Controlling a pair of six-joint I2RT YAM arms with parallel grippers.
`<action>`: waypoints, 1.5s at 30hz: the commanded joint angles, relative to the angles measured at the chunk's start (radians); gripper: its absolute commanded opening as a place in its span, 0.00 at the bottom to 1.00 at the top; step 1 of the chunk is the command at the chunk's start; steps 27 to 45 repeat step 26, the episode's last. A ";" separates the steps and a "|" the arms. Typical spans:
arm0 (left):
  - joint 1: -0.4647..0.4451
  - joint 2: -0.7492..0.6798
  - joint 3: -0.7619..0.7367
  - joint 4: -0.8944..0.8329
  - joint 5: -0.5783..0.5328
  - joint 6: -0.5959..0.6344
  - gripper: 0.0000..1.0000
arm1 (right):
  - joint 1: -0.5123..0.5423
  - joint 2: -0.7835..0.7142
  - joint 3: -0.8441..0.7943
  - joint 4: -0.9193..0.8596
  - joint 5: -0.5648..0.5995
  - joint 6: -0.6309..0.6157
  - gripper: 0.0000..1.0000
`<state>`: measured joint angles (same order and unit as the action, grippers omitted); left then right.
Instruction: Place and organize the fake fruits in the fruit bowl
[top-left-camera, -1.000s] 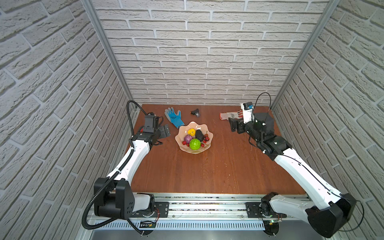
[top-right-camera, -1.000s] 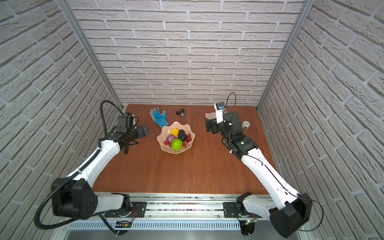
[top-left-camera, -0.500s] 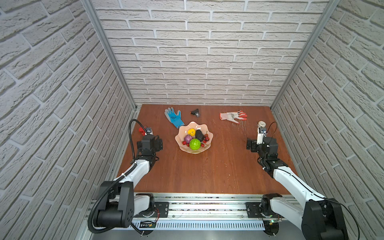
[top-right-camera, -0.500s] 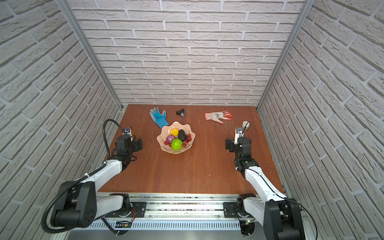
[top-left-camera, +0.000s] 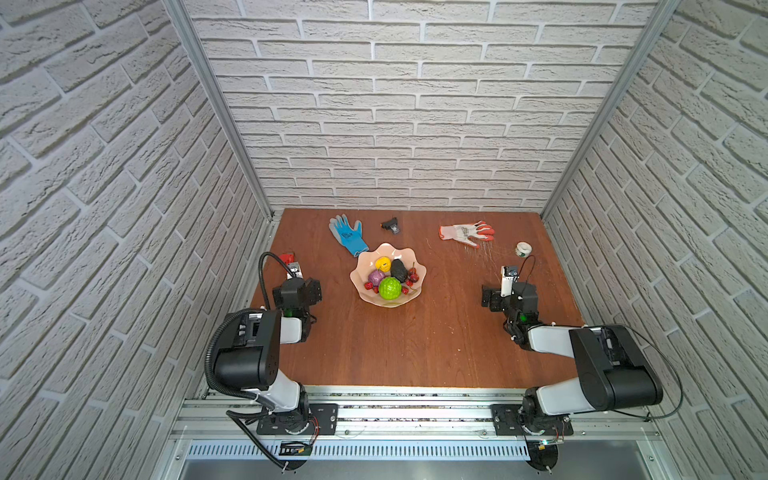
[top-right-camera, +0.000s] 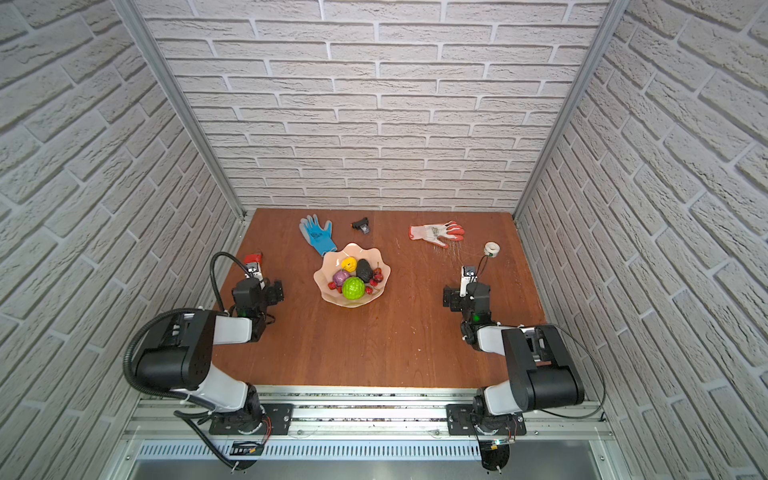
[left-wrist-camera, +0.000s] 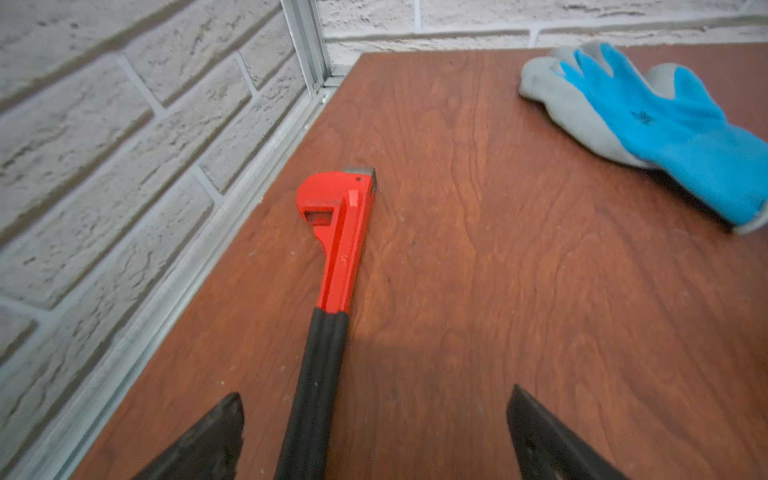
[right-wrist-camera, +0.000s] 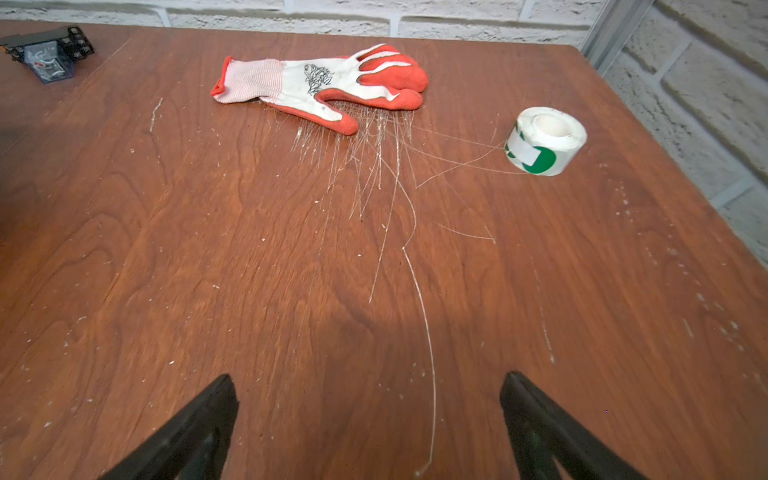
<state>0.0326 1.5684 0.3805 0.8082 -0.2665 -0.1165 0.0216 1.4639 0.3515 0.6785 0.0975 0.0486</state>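
Brick-walled worktop (top-left-camera: 395, 345): fake fruits (top-left-camera: 389, 287) fill the fruit bowl (top-left-camera: 391, 302) between left end effector (left-wrist-camera: 374, 395) and right end effector (right-wrist-camera: 368, 378), both spread, empty; seemingly finished, no pick remains.

White brick walls (top-left-camera: 415, 104) with metal corner posts (top-left-camera: 218, 104) enclose a reddish-brown wooden tabletop (top-left-camera: 415, 345).

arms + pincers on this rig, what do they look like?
The left arm and right arm match: white tubular links and bulky black joint housings. A black corrugated cable loops over the left wrist. The left pincer and right pincer have black fingers tapering to points.
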 joint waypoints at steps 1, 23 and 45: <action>0.007 0.004 -0.008 0.139 0.030 -0.007 0.98 | -0.002 -0.007 0.006 0.129 -0.033 0.002 1.00; 0.008 0.007 -0.008 0.140 0.038 -0.009 0.98 | 0.000 -0.017 0.003 0.122 -0.032 0.002 1.00; 0.008 0.005 -0.015 0.154 0.038 -0.006 0.98 | -0.002 -0.017 0.003 0.122 -0.032 0.002 1.00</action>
